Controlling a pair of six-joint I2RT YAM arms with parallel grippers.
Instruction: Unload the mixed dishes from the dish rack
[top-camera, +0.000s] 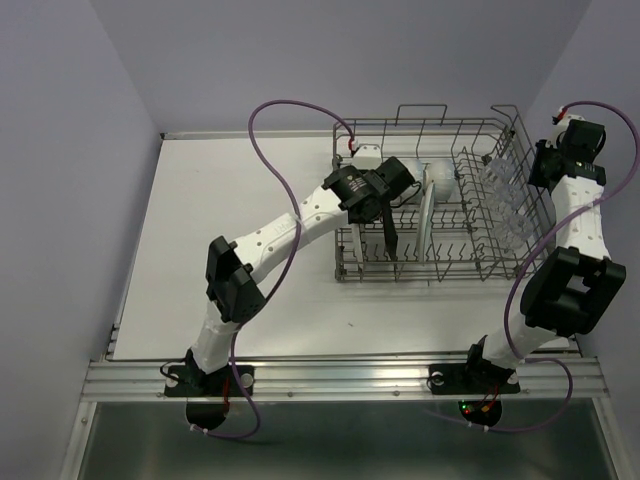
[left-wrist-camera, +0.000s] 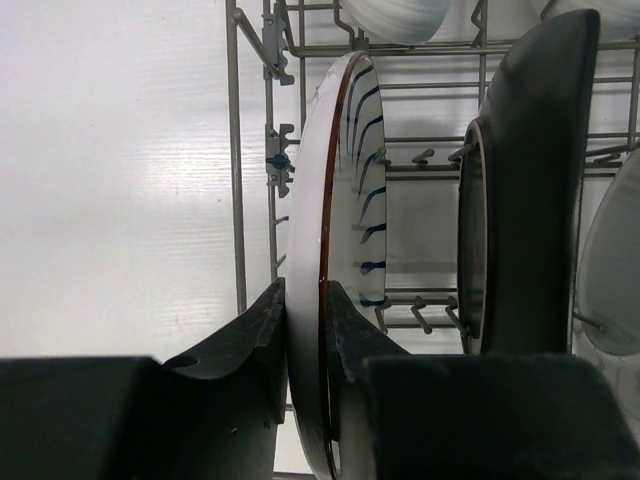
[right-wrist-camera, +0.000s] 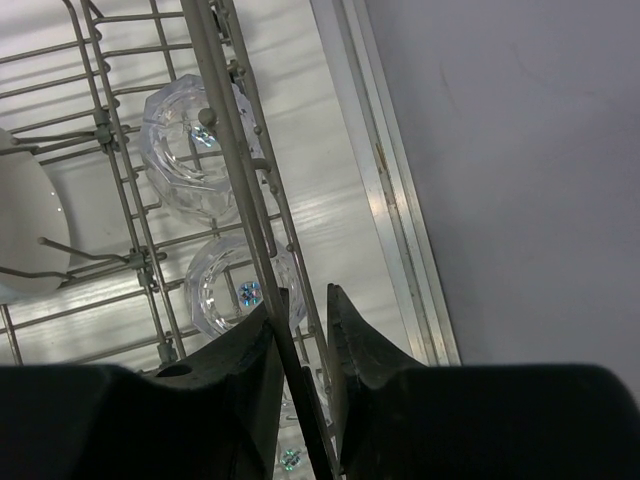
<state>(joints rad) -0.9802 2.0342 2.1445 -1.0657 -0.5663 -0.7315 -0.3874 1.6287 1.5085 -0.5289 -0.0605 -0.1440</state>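
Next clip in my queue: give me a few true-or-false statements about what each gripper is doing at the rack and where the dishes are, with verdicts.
1. The left gripper is shut on the rim of a white plate standing on edge in the dish rack. True.
2. The right gripper holds a tumbler. False: it pinches a wire of the dish rack; the glass tumblers sit inside, beside that wire.
3. A dark plate stands next to the white plate. True.
4. The glass tumblers are at the rack's left end. False: they are at its right end.
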